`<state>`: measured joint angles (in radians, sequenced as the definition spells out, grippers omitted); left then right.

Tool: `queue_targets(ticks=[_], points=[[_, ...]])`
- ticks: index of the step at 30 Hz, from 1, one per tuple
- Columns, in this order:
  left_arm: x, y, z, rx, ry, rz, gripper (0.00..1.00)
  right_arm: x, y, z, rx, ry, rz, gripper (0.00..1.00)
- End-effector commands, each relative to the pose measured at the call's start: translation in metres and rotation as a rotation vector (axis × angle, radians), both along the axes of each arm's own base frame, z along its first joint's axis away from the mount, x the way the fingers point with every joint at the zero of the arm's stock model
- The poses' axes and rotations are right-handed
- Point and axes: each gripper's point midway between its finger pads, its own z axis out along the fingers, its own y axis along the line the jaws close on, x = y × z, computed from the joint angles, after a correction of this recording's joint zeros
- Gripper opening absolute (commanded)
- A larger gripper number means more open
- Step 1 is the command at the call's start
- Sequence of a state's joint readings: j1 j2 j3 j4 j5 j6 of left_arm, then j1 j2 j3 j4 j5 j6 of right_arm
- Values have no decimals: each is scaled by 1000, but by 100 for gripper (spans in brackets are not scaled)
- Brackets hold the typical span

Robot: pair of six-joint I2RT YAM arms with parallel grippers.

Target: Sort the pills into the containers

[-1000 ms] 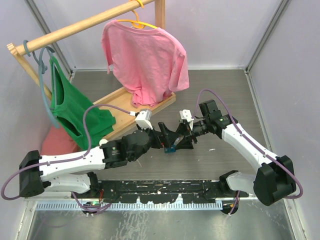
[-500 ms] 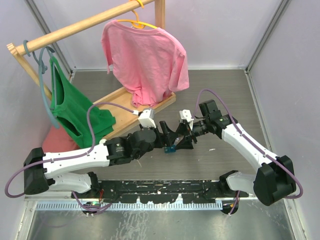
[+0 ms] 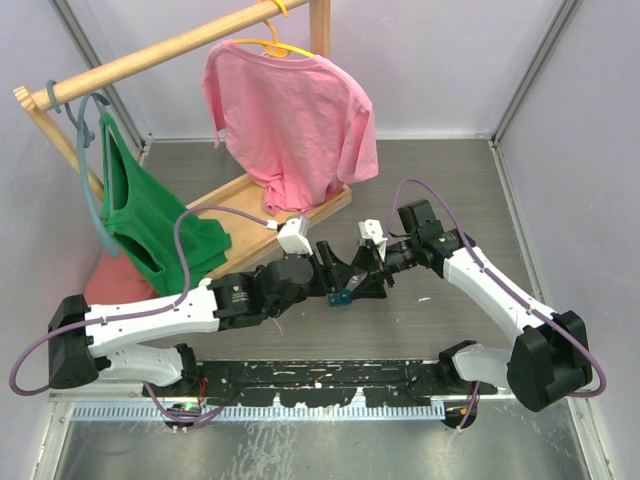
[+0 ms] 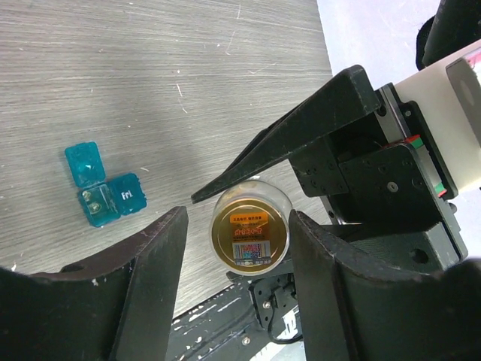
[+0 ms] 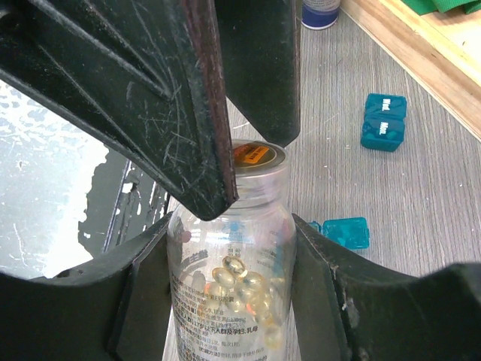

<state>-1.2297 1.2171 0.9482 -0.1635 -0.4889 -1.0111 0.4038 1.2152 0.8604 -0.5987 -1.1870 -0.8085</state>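
**Right claw** (image 5: 229, 229): clenched on the bottle (image 5: 229, 301), one finger on each side of the clear body. The bottle is held off the counter (image 4: 150, 75).

**Bottle:** clear plastic with printed text on the wall. Amber pills (image 5: 239, 280) are heaped inside. The cap (image 4: 249, 235) has an orange and gold label on top.

**Left claw** (image 4: 237, 218): straddles the cap, with its fingers to either side. Whether they press the cap I cannot tell. The two claws meet head-on above the middle of the counter.

**Containers:**
- First container (image 4: 101, 192): teal, lying on the counter to the left of the bottle in the left wrist view and apart from it. One lid is flipped open over a compartment with something small and pale in it. The other lid is closed and marked "Fri".
- Second container (image 5: 383, 122): teal, both lids closed with white lettering too small to read. It lies just beside the base of the rack (image 3: 180, 45).

**Rack:** wooden, at the far left of the counter. It carries a pink shirt (image 3: 290, 110) and a green top (image 3: 150, 215) on hangers.
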Motion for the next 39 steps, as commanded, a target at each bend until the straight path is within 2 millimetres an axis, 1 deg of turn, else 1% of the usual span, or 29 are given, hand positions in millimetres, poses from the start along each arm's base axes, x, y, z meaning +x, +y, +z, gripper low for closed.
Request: queue_targets(ticks=[1, 6, 10, 12, 15, 16, 17, 19, 20, 21, 23, 24, 26, 28, 30, 32, 35, 37, 39], points=[[-1, -9, 18, -47, -3, -10, 56, 6, 4, 21, 46, -57, 10, 1], [-4, -11, 17, -47, -2, -29, 49, 6, 4, 21, 45, -57, 8, 1], [-6, -11, 15, -45, -4, -45, 37, 6, 4, 21, 46, -56, 10, 1], [-8, -11, 15, -43, -12, -63, 33, 6, 4, 21, 46, -56, 9, 1], [-10, -11, 13, -32, -55, -101, 24, 6, 4, 21, 46, -54, 11, 1], [-11, -11, 13, -23, -90, -125, 22, 5, 4, 22, 47, -55, 12, 1], [-12, -12, 13, -14, -131, -160, 22, 6, 4, 21, 48, -56, 12, 1], [-18, -16, 17, -7, -265, -268, 21, 6, 4, 21, 48, -58, 11, 1], [-23, -16, 11, 8, -326, -335, 21, 5, 4, 21, 48, -58, 13, 1], [-28, -17, 11, 15, -404, -405, 21, 5, 4, 22, 49, -59, 13, 1], [-40, -16, 12, 35, -574, -570, 15, 5, 4, 22, 50, -60, 15, 1], [-43, -14, 10, 47, -626, -629, 11, 5, 4, 22, 51, -61, 16, 1], [-43, -8, 3, 81, -684, -734, 4, 4, 4, 22, 53, -61, 18, 1], [-47, -3, -3, 105, -726, -831, 2, 4, 4, 22, 54, -59, 18, 1], [-52, -1, -9, 131, -757, -919, 2, 4, 4, 22, 55, -60, 20, 1], [-52, 2, -13, 161, -789, -966, 2, 4, 4, 22, 55, -61, 21, 1], [-44, 6, -15, 208, -835, -960, 5, 4, 4, 22, 55, -60, 21, 1], [-32, 11, -12, 243, -857, -912, 20, 3, 4, 22, 54, -59, 22, 1], [-25, 15, -3, 269, -887, -863, 39, 4, 4, 22, 54, -59, 21, 1]])
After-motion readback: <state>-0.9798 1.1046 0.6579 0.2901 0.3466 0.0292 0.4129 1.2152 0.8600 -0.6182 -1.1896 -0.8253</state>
